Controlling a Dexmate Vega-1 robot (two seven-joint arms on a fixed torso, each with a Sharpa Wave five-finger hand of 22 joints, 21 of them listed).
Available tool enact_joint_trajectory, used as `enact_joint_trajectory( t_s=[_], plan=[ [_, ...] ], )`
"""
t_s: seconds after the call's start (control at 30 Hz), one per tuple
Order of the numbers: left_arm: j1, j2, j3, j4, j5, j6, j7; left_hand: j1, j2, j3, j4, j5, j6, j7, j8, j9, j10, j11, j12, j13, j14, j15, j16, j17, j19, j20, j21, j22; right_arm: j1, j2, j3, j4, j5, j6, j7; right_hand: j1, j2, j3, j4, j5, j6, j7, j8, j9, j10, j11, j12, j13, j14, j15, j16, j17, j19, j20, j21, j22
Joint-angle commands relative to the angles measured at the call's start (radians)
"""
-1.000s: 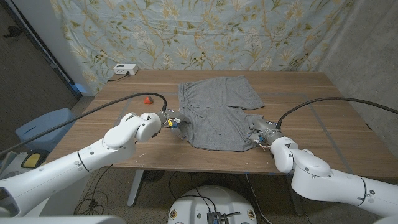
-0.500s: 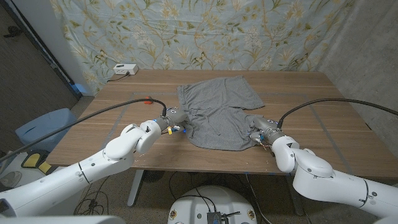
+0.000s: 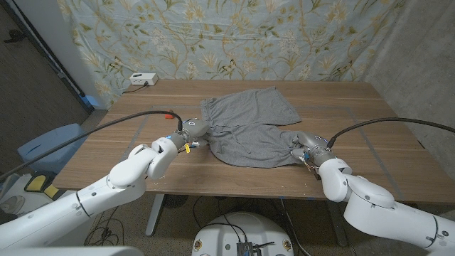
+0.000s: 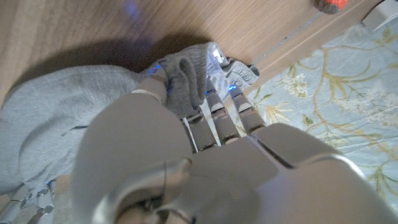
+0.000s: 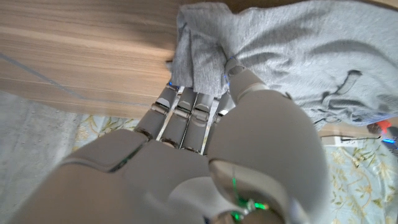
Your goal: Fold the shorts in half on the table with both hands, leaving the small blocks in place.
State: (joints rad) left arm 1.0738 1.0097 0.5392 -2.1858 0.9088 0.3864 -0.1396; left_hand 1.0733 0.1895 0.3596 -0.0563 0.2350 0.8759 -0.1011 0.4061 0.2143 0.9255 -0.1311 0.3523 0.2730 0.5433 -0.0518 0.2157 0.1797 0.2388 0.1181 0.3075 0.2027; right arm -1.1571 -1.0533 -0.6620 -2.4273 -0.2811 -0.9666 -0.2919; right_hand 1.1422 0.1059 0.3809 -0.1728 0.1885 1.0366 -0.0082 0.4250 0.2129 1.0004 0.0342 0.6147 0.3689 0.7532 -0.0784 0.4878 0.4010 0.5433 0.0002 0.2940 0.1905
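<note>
Right, with my left hand (image 3: pixel 190 128) pinching 1 near corner of the grey shorts (image 3: pixel 249 124) mid-table and my right hand (image 3: pixel 304 146) gripping the other, I reckon an uneven carry could skew the fold or knock the small red block (image 3: pixel 168 112).

Leaving bare wooden surface (image 3: pixel 370 121) lying open to the right of the grey shorts (image 3: pixel 249 128) and along the far edge, with only a small red block (image 3: pixel 168 112) sitting left of the shorts and a white box (image 3: pixel 142 79) standing at the far left corner.
</note>
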Motion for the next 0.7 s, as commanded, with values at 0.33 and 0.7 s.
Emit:
enact_joint_trajectory(
  t_s=[0.33,0.7],
  plan=[
    [0.263,0.073,-0.435,-0.158,-0.574,-0.039,0.029,0.056,-0.024,0.169,-0.033,0.007,0.128,0.176,0.177,0.141,-0.070,0.047,-0.043,0.042,-0.051,-0.075,-0.030,0.003,-0.031,-0.015,0.011,0.012,-0.484,0.075,0.515,-0.057,0.170,0.257,-0.309,0.015,-0.007,0.032,0.000,0.011,0.035,0.035,0.029,0.023,0.017,0.014,0.033,0.027,0.046,-0.100,-0.020,-0.007,0.001,0.014,0.001,0.001],
    [0.369,0.032,-0.617,-0.112,-0.792,-0.261,0.041,0.044,-0.044,0.203,-0.068,-0.017,0.163,0.209,0.236,0.181,-0.077,0.055,-0.052,0.048,-0.056,-0.069,-0.029,0.005,-0.032,-0.020,0.020,0.017,-0.516,0.117,0.586,-0.021,0.132,0.437,-0.287,0.011,-0.031,0.047,-0.001,0.022,0.055,0.042,0.050,0.035,0.022,0.021,0.056,0.049,0.073,-0.098,-0.031,-0.009,0.000,0.022,-0.003,-0.001]
  ],
)
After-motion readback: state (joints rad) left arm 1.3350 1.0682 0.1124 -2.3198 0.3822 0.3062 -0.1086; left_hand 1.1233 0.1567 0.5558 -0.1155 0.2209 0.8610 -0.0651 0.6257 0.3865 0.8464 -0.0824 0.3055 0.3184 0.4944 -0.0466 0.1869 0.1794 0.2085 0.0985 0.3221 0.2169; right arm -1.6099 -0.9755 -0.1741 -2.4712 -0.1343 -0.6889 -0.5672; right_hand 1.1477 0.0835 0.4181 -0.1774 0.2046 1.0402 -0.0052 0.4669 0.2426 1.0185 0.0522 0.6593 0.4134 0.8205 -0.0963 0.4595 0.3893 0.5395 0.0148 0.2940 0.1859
